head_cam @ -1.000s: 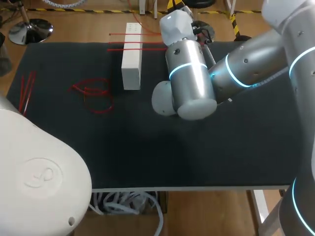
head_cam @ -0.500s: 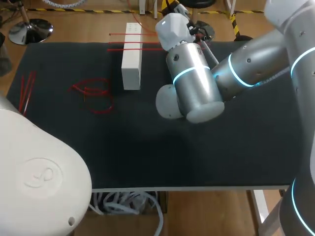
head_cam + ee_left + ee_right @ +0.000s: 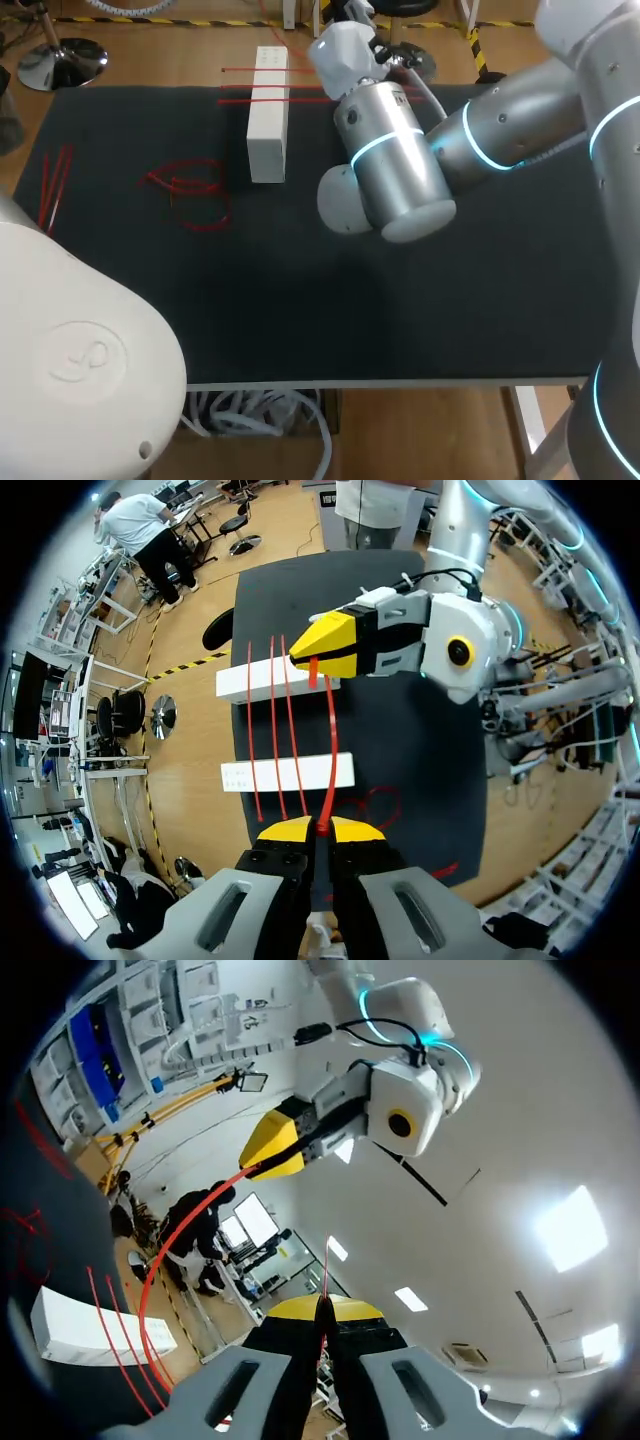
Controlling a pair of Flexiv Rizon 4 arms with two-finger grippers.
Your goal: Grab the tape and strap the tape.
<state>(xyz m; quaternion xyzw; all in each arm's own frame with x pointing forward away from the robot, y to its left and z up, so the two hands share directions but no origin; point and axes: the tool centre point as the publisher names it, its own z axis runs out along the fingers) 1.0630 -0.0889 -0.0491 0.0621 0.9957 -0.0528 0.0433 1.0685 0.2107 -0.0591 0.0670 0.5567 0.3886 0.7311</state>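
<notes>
1. Here's the bench (image 3: 300, 320), dark-topped. Our right arm (image 3: 400, 160) looms just beside the white box (image 3: 266, 130), while our left arm (image 3: 85, 350) sits well apart from that box.
2. The white box lies towards the far edge, and three red strands (image 3: 262, 85) are already laid across it.
3. Spare red loops (image 3: 190, 190) lie flat on the bench near the box, on its left-arm side.
4. Now the task's piece: the red tape (image 3: 330, 735) is up off the bench in a long arc. From the left wrist it crosses in front of the white box, just beside those laid strands.
5. Left jaws are pinched fully closed on one end of the red tape. Right jaws are likewise clamped tight on the other end, with only the thin strand between the yellow tips.
6. So we judge the grab is done and the strapping is in hand. To do it well, we'd keep both pinches firm, draw out the slack without kinking, and lower the tape square across the box, parallel to the laid strands and not crossing them.
7. There is small dark print on the box's top face, too small for us to read.
</notes>
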